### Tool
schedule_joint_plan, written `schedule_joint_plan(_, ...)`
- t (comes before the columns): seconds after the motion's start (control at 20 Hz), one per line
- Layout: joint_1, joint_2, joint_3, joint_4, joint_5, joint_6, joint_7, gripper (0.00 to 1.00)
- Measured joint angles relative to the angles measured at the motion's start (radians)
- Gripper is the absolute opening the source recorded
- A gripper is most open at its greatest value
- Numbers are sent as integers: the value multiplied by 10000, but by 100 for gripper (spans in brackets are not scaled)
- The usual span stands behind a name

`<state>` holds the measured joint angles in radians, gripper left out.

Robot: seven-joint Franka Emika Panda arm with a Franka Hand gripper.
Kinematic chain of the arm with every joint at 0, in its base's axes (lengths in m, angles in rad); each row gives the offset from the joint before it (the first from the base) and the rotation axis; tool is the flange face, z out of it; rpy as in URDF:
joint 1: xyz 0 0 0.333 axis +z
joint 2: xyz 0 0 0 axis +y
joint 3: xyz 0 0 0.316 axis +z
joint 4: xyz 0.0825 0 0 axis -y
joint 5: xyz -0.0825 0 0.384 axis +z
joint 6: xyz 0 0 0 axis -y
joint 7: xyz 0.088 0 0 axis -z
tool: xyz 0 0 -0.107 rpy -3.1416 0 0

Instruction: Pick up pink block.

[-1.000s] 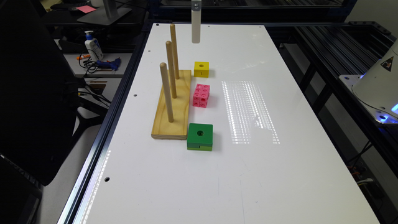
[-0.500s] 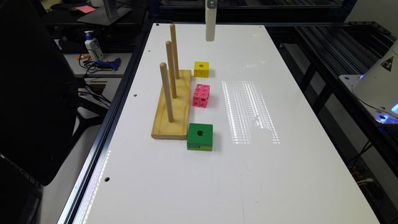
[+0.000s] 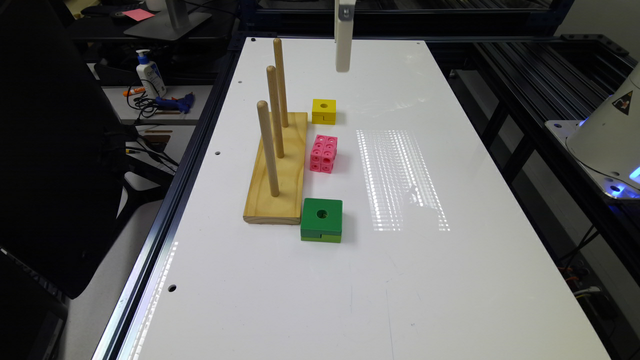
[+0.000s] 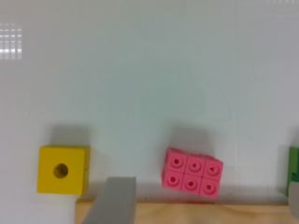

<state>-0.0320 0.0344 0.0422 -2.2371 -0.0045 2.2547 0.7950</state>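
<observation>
Gripper (image 3: 343, 62): a white part hanging straight down at the top centre of the exterior view, above the far end of the table and clear of every block. In the wrist view one grey finger (image 4: 112, 200) shows at the lower edge and a sliver of grey at the right edge (image 4: 294, 200); the two stand wide apart with nothing between them, so the jaws are open.

Left edge: the table (image 3: 350, 300) ends in a metal rail down the exterior view's left, with a dark chair and a cluttered side desk beyond it.

Peg board (image 3: 277, 170): a wooden base left of centre, set lengthwise, carrying three upright pegs in a row. Its far end reaches about level with the yellow block, its near end touches or nearly touches the green block.

Yellow block (image 3: 324, 111): just beside the board's far right corner, one hole on top, below the gripper in the frame.

Pink block (image 3: 323, 153): centre of the exterior view, lying on the table just beside the board's right edge, between the yellow and green blocks and apart from both. In the wrist view (image 4: 192, 172) it sits slightly askew to the board edge.

Green block (image 3: 322, 220): at the board's near right corner, the largest block.

Open room: right of the blocks the table is bare white with a patch of reflected light; the near half is bare too.

Right edge: dark framing and a white robot base (image 3: 607, 135).
</observation>
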Motion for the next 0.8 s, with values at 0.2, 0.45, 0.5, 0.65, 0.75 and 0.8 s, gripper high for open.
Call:
schedule_joint_plan(0.2, -1, 287, 0, -313, 0, 685, 0, 100)
schedule_joint_plan(0.45, -1, 314, 0, -315, 0, 740, 0, 100)
schedule_joint_plan(0.5, -1, 324, 0, -323, 0, 740, 0, 100)
schedule_joint_plan(0.65, -1, 514, 0, -422, 0, 965, 0, 100)
schedule_joint_plan(0.75, -2, 763, 0, -509, 0, 1317, 0, 100)
schedule_joint_plan(0.8, -2, 876, 0, -520, 0, 1446, 0, 100)
